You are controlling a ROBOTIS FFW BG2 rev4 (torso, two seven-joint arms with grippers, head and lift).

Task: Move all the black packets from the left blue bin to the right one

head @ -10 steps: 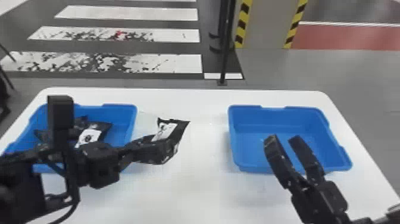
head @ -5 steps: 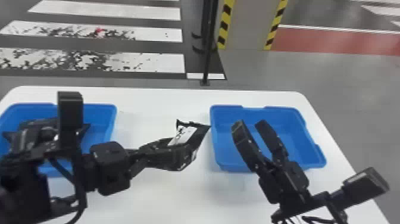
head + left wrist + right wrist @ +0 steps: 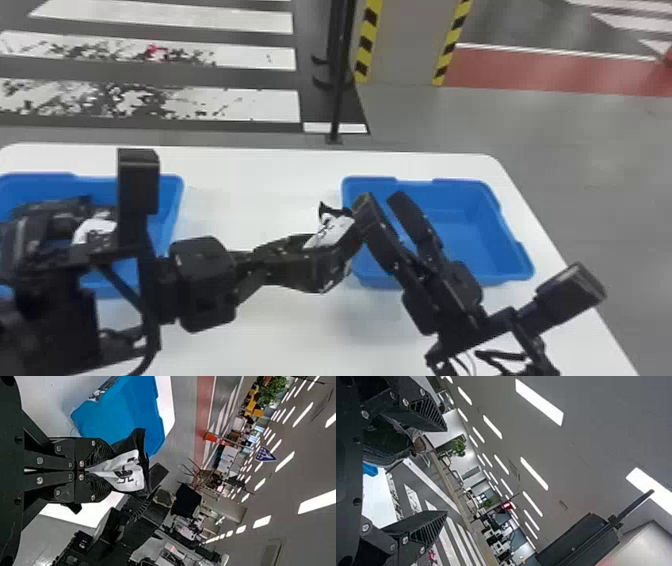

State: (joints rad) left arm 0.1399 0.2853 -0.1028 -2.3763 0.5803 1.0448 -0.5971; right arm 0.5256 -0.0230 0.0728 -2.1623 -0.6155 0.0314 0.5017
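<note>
Black left pincer [image 3: 322, 262], centre of frame: closed on a white-labelled black packet [image 3: 332, 231]. Right pincer [image 3: 382, 201], right of centre: fingers apart, seen across the right blue bin [image 3: 477, 242]. A further packet [image 3: 94, 230] lies in the left blue bin [image 3: 172, 192], frame left.

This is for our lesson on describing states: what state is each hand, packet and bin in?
Held black packet, creased
Left hand, shut on it
Right hand, open
Left blue bin, uncovered
Black packet inside it, partly hidden
Right blue bin, uncovered
</note>
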